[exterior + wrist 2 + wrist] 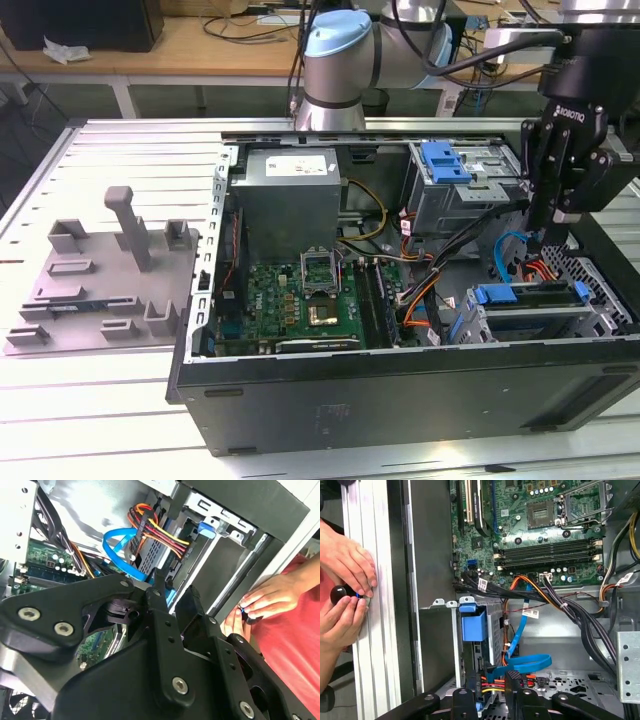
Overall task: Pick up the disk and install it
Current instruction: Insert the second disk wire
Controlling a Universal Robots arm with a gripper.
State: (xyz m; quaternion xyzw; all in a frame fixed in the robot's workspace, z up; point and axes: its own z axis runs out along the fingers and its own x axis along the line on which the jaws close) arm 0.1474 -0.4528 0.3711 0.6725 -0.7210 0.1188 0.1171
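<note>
The black robot gripper (548, 225) hangs over the open black metal computer case (400, 400), which lies on its side on the slatted aluminium table (120, 140). There's white lettering on the gripper body, and the jaws are partly open.

The disk (532, 298), a flat grey drive edged in blue plastic, sits slotted edge-up in the grey metal drive cage (600, 300) just below the jaws. It's in the bay, not in the grip. In the first wrist view the blue end of its frame (472, 622) pokes out just ahead of the jaws.

Farther from the jaws, the exterior view has the green motherboard (310, 295), the grey boxy power supply (290, 195) with a white sticker too small to read, a bright blue plastic bracket (445, 160) on the upper cage, and a grey plastic fixture plate (100, 270) well away on the table.

The wrist views bring in other things. A flat light-blue data cable (520, 660) loops right by the jaws, next to a bundle of red, yellow and black power wires (160, 530). A person's hands (345, 565) rest on the table beside the case, pinching a small black round object (339, 594). A few cables carry white tags (531, 613), unreadable.
</note>
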